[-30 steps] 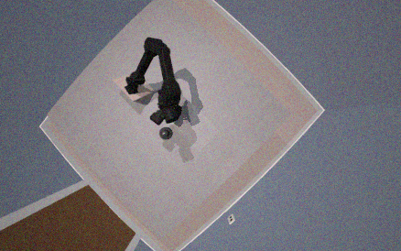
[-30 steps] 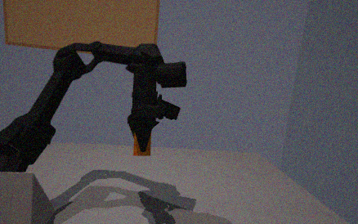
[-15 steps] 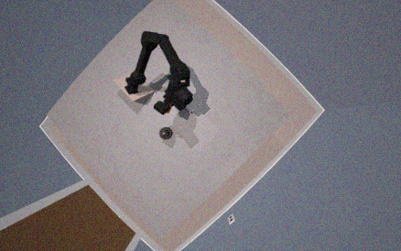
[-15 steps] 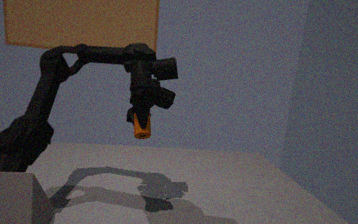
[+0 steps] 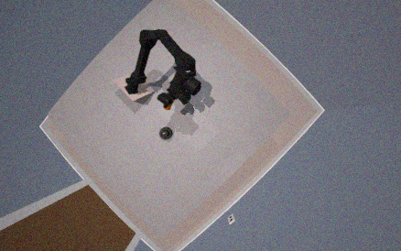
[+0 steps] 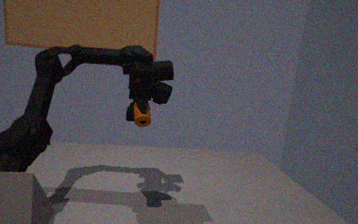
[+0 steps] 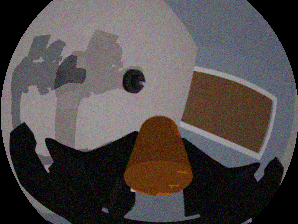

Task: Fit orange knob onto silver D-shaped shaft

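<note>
One big pale table (image 5: 253, 151) sat in a room with blue-grey walls, and a brown board (image 5: 70, 224) touched one table edge; an orange-tan panel (image 6: 82, 22) hung on the wall behind the black arm (image 6: 42, 98), and the arm's grey shadow (image 6: 152, 190) lay on the table. The gripper (image 6: 140, 112) was squeezed tight on the orange knob (image 6: 142, 114), high in the air and tilted so the knob's end hole showed; the round pedestal (image 5: 166, 133) sat on the table, well apart from the knob. The silver shaft was too small and blurry to make out; the fingers were mostly dark shapes in the wrist view, and the exterior view cut off the pedestal.
</note>
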### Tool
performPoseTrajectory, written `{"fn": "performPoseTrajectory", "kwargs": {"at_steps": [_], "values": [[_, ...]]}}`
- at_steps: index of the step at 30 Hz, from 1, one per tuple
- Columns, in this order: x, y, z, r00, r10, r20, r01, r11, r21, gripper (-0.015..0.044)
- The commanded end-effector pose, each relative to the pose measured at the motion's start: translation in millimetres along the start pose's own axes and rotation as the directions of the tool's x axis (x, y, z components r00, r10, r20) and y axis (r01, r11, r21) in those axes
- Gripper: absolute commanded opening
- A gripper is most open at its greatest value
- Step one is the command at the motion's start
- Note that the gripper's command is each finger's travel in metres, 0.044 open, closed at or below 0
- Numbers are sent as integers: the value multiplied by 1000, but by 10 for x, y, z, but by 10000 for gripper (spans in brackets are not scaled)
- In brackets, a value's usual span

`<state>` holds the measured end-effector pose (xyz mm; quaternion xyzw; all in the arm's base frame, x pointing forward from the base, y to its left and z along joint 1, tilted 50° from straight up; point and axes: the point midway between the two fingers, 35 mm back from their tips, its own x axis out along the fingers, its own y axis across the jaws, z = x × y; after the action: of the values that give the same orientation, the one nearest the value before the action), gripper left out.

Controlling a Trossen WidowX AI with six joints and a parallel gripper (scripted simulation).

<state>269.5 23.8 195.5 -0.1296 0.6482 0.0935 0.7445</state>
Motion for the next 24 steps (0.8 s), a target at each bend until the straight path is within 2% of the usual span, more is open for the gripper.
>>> {"fn": "performPoseTrajectory", "kwargs": {"at_steps": [1, 13, 15, 24], "values": [[-35, -34, -1, 1000, -30, 3, 30, 999, 10, 0], [-35, 7, -2, 989, -145, 3, 145, 989, 11, 0], [-27, 25, -2, 994, -108, -1, 108, 994, 2, 0], [-27, 25, -2, 994, -108, -1, 108, 994, 2, 0]]}}
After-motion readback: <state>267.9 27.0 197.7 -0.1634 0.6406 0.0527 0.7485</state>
